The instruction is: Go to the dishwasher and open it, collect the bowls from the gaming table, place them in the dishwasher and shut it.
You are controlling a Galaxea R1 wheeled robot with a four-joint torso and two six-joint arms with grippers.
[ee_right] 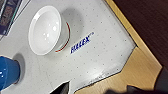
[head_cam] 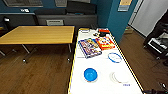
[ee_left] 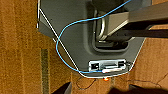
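Where gaming table (head_cam: 102, 72) ends, solid blue bowl (head_cam: 90, 74) sits upright; claw state: cannot tell

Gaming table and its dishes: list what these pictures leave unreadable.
- Solid blue bowl: right wrist view, cut off by the picture's edge.
- Small dark items at the gaming table's far end: head view, too small to identify.
- White bowl: head view, blurred against the white top.

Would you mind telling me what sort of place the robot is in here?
Probably an office break or games room: board-game boxes and bowls, such as a blue bowl, sit on a long white table beside a wooden table, with wood flooring and teal walls.
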